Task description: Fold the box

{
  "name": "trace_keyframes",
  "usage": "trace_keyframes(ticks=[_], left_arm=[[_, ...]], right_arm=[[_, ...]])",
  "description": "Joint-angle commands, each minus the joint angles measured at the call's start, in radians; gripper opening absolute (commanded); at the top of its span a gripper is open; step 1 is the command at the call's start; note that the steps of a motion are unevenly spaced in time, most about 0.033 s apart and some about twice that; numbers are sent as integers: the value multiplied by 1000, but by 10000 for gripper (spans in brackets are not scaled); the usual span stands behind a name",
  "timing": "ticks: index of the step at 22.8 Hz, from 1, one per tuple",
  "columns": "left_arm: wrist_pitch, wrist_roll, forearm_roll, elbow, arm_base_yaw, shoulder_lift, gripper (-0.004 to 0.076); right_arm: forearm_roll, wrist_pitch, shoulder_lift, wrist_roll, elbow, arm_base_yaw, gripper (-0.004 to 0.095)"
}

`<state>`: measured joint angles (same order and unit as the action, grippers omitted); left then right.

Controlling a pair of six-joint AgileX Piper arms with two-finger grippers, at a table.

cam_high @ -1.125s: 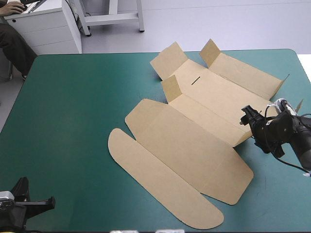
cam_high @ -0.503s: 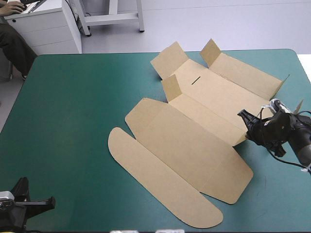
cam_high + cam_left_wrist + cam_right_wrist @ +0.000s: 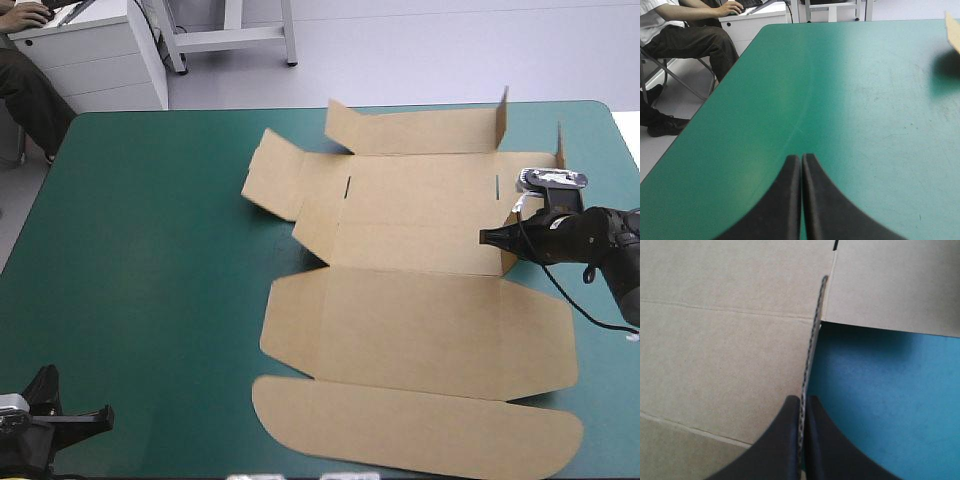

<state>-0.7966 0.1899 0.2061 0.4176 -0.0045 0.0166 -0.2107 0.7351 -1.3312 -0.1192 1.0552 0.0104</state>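
Observation:
The brown box (image 3: pixel 420 310) lies spread out on the right half of the table, square with its edges. Its long far wall (image 3: pixel 420 130) and left end flap (image 3: pixel 272 180) stand partly raised, and the rounded lid flap (image 3: pixel 420 430) lies flat at the near edge. My right gripper (image 3: pixel 492 238) sits at the box's right end, shut on an upright flap. In the right wrist view the flap's edge (image 3: pixel 814 335) runs straight into the closed right gripper (image 3: pixel 803 400). My left gripper (image 3: pixel 801 158) is shut with nothing in it, raised at the near left corner (image 3: pixel 100 416).
Teal-green cover (image 3: pixel 150 250) stretches from the box's left flap to the table's left edge. A corner of the box (image 3: pixel 953 31) shows far ahead of the left gripper. The box's right end lies close to the table's right edge (image 3: pixel 628 150).
The box has swung from lying diagonally to lying square with the table. The right gripper has closed on the box's right end flap. The left arm has not moved.

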Motion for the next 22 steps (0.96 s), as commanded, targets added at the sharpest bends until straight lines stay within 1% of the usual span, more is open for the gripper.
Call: trace_keyframes(ticks=[1,2,3,4,5,7,8,11,13,14,18,22], left_arm=[[72,9,8,26,-6,13,-10],[72,9,8,26,-6,13,-10],[72,9,8,26,-6,13,-10],[72,9,8,26,-6,13,-10],[72,9,8,26,-6,13,-10],[72,9,8,26,-6,13,-10],[72,9,8,26,-6,13,-10],[72,9,8,26,-6,13,-10],[72,9,8,26,-6,13,-10],[72,9,8,26,-6,13,-10],[72,9,8,26,-6,13,-10],[72,9,8,26,-6,13,-10]], right_arm=[[-19,-45,2,-194,46,-1,-19],[-28,-45,-14,-252,51,-7,-19],[-55,-42,-47,-354,70,-22,-19],[-66,-37,-68,-403,85,-36,-19],[-84,-13,-109,-482,118,-62,-19],[-81,28,-175,-551,193,-110,-19],[-79,59,-214,-616,250,-141,-19],[-79,99,-278,-700,353,-195,-20],[-79,135,-327,-798,428,-238,-20],[-79,166,-355,-870,480,-271,-20],[-79,177,-413,-957,564,-323,-20],[-79,178,-470,-1080,638,-375,-20]])
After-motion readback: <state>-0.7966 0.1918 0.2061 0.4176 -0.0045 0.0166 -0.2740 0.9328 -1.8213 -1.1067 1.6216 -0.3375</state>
